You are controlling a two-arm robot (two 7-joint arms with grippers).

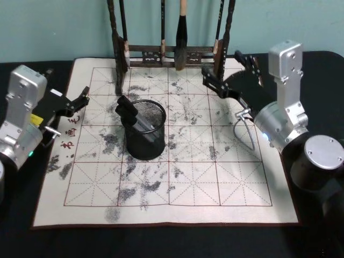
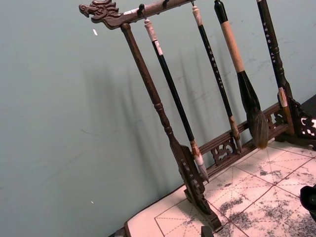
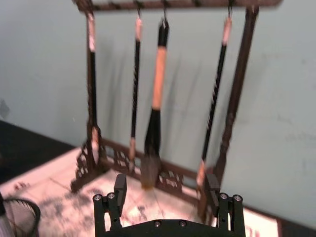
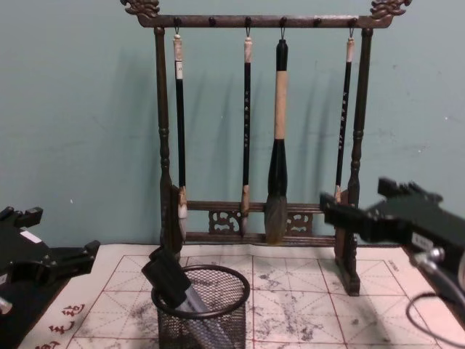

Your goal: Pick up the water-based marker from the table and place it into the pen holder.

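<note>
1. The water-based marker (image 1: 129, 114) stands inside the pen holder (image 1: 146, 141), leaning against the rim on the robot's left side; its black upper end sticks out above the rim.
2. The pen holder sits on the white mat with a red grid (image 1: 215, 177), which covers most of the black bench (image 1: 161, 242). It is left of the mat's middle, in front of the brush rack (image 4: 254, 218).
3. The right tool (image 1: 223, 72) is in the air over the far right part of the mat, near the rack's right post. Its fingers (image 3: 120, 187) are spread wide with nothing between them.
4. The left tool (image 1: 79, 99) is at the left edge of the mat, well apart from the pen holder. It is empty, and its fingers appear to be apart.
5. Four brushes (image 4: 277, 160) hang from the rack's top bar.
</note>
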